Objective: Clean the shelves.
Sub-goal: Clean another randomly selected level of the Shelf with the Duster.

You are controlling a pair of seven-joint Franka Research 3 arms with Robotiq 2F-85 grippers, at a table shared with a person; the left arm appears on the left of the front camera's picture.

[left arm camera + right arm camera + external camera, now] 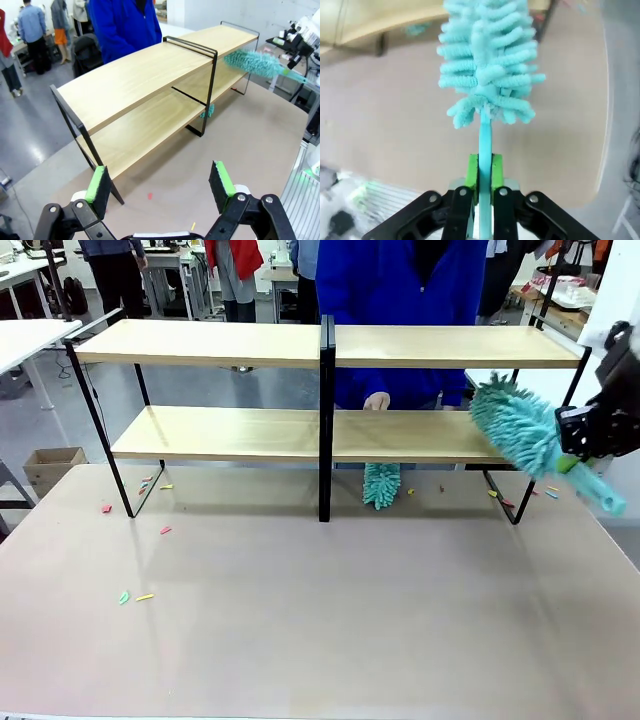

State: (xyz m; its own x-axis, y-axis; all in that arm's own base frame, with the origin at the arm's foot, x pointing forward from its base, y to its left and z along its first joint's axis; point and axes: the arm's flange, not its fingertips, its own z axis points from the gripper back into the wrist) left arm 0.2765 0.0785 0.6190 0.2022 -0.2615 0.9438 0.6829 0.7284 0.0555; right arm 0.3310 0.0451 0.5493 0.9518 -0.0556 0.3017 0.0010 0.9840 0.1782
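Shelves point(300, 430) just beside right hand point(484, 172), duster point(487, 60) clamped.

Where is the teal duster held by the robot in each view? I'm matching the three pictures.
Front view: duster at right, head by the lower shelf's right end.
Left wrist view: upper right, at the shelves' far end.
Right wrist view: centre, rising from the right gripper.
Shared landmark: the shelves.
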